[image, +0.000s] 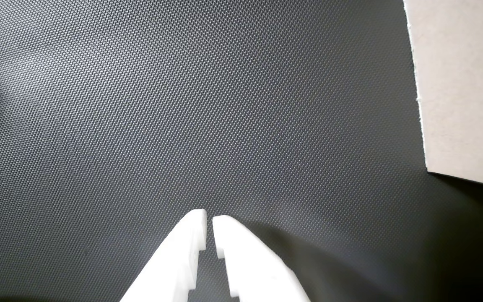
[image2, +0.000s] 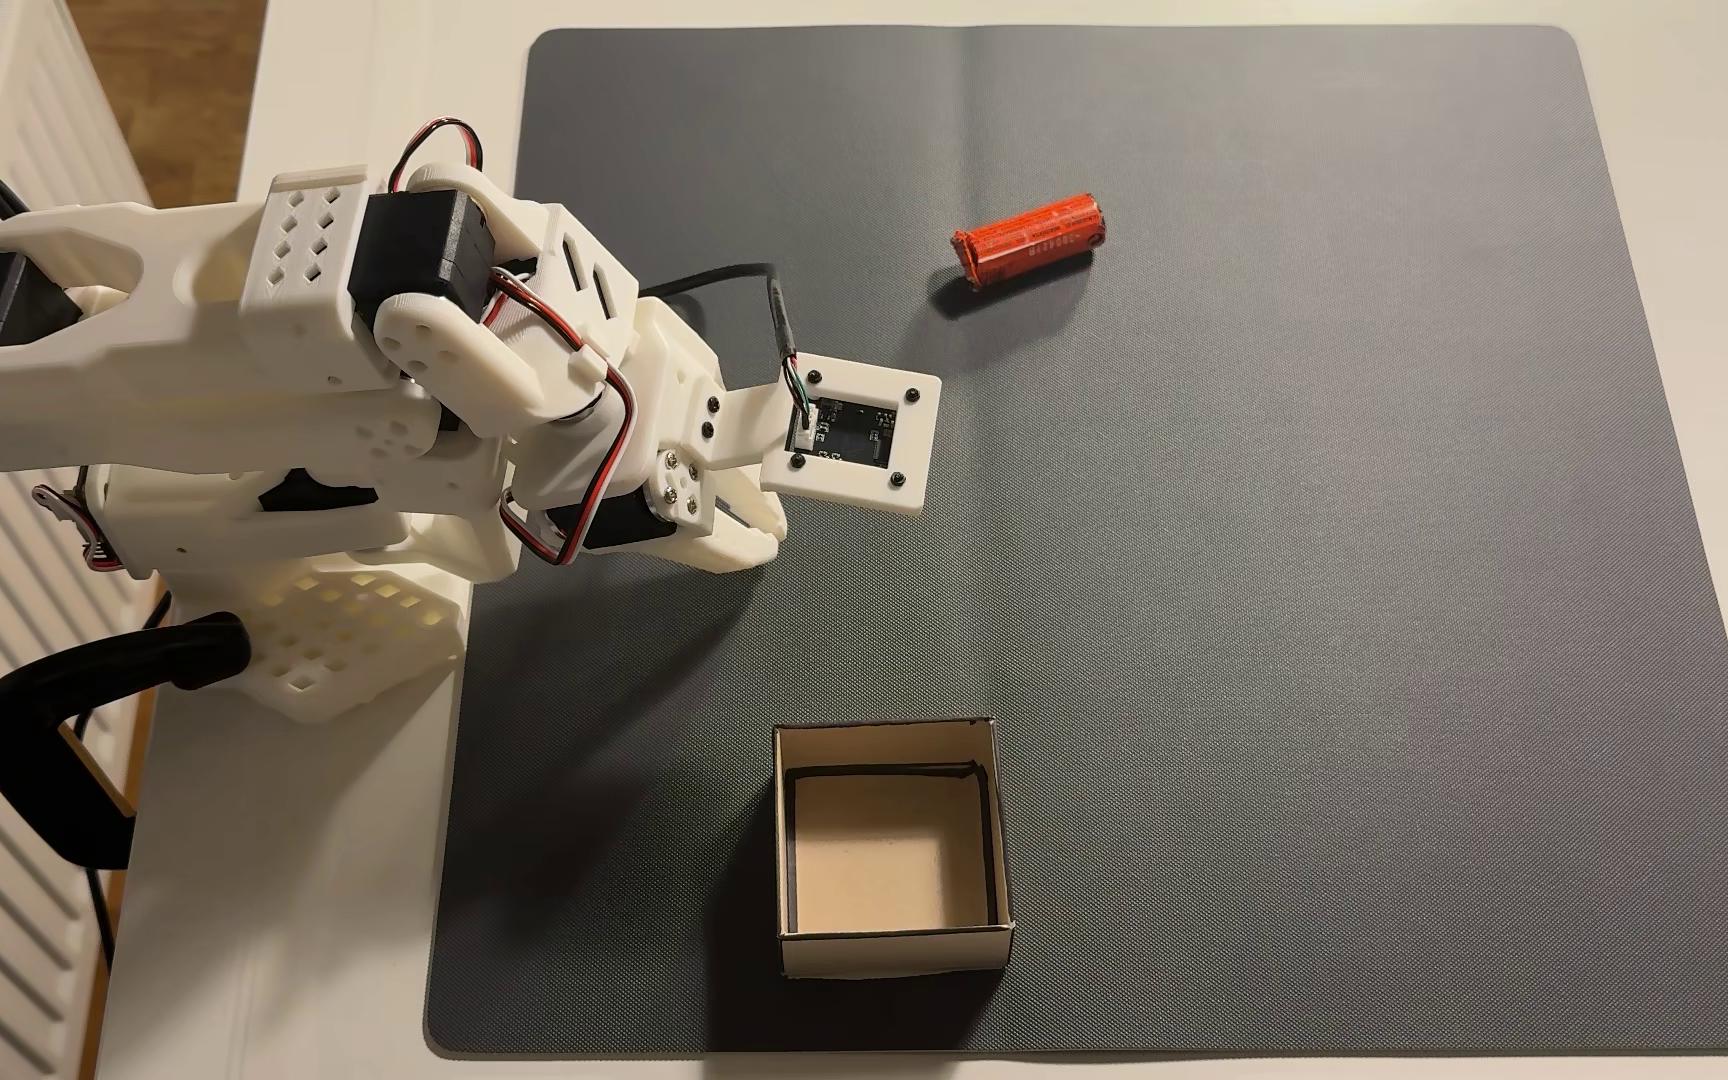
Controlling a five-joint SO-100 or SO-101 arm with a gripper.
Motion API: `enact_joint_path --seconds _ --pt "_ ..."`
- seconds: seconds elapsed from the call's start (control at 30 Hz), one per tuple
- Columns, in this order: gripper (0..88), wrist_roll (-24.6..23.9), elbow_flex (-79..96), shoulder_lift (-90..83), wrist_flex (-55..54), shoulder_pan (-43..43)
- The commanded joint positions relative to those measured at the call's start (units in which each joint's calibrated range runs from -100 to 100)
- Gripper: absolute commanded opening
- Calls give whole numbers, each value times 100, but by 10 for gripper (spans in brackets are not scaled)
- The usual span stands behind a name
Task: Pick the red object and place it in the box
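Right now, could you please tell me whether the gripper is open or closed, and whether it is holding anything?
Gripper: closed, with only a thin slit between the fingertips, holding nothing; it hangs over the bare mat.

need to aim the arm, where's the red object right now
In the fixed view the red object lies on the grey mat, upper middle, far from the box.
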Motion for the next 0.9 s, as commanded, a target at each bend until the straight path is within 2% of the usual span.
enact_joint_path --seconds 0.0,0.6,0.7,0.87 --pt "27 -6 64 49 91 -22" --pt "18 -6 55 41 -5 -223" --pt "18 -11 55 41 -809 -468" --pt "18 -11 46 32 -2828 -1076"
